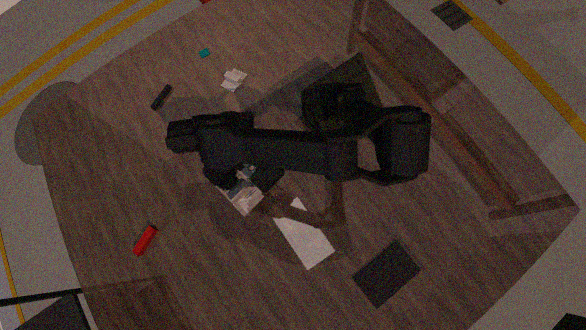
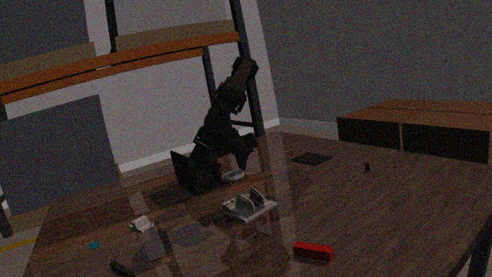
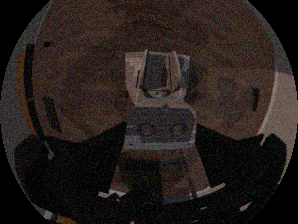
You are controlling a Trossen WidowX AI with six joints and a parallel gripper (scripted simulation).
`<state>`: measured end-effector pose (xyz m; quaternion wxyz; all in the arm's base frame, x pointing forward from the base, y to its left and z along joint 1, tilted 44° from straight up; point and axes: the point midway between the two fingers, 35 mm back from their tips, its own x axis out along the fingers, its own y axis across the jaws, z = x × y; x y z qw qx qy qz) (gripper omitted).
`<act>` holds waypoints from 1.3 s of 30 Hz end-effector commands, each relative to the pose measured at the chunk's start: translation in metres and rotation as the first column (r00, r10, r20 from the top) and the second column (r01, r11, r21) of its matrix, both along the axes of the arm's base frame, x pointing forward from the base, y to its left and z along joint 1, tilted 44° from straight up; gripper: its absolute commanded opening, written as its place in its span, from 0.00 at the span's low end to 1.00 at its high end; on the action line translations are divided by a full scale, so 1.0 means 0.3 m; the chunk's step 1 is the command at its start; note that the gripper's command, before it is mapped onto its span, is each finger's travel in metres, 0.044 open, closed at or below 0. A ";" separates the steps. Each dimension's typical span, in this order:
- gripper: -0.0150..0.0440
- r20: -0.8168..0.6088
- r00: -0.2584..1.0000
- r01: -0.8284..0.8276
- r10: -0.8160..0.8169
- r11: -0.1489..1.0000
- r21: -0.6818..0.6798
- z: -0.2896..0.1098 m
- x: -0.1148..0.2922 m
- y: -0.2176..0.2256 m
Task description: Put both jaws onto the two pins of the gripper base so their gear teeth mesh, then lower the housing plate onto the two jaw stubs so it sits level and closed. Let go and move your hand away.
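Pinched between the black gripper's [image 1: 246, 172] [image 2: 238, 165] [image 3: 161, 130] widely set fingers is the housing plate [image 1: 246, 169] [image 2: 232, 175] [image 3: 161, 119], a grey slab with rounded corners at one edge and two round recesses side by side in its face. From the wrist, one dark, angular finger closes on each side of it, and a paler rim runs along its near edge. The plate is raised off the wood-grained table [image 1: 200, 270] [image 2: 399, 197] [image 3: 225, 30], apart from the gripper base [image 1: 246, 201] [image 2: 247, 217] [image 3: 131, 75]. That base is a pale, flat, squared block lying on the table; the arm [image 1: 295, 152] [image 2: 218, 126] hides part of it from above. Two thin grey jaws stand upright on it, roughly parallel, their tops curved like fins with a gap between. Whether their gear teeth mesh is too dim and grainy to tell. Elsewhere on the grain lie a matte red oblong block [image 1: 145, 240] [image 2: 313, 251], a slim black rod [image 1: 161, 97] [image 2: 122, 269], a small flat teal piece [image 1: 204, 52] [image 2: 93, 245] and a white piece with creased-looking facets [image 1: 234, 80] [image 2: 142, 224]. A flat dark square [image 1: 386, 273] [image 2: 311, 159] rests well apart from the base.
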<state>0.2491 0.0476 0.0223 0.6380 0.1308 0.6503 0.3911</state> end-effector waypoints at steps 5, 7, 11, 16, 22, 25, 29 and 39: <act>0.85 0.003 1.000 -0.004 0.004 1.000 -0.002 -0.004 -0.016 -0.007; 0.85 0.003 1.000 -0.004 0.004 1.000 -0.002 -0.004 -0.016 -0.007; 0.85 0.003 1.000 -0.004 0.004 1.000 -0.002 -0.004 -0.016 -0.007; 0.85 0.003 1.000 -0.004 0.004 1.000 -0.002 -0.004 -0.016 -0.007; 0.85 0.003 1.000 -0.004 0.004 1.000 -0.002 -0.004 -0.016 -0.007; 0.85 0.003 1.000 -0.004 0.004 1.000 -0.002 -0.004 -0.016 -0.007; 0.85 0.005 1.000 -0.005 0.005 1.000 -0.002 -0.007 -0.015 -0.011; 0.85 0.005 1.000 -0.005 0.005 1.000 -0.003 -0.013 -0.016 -0.005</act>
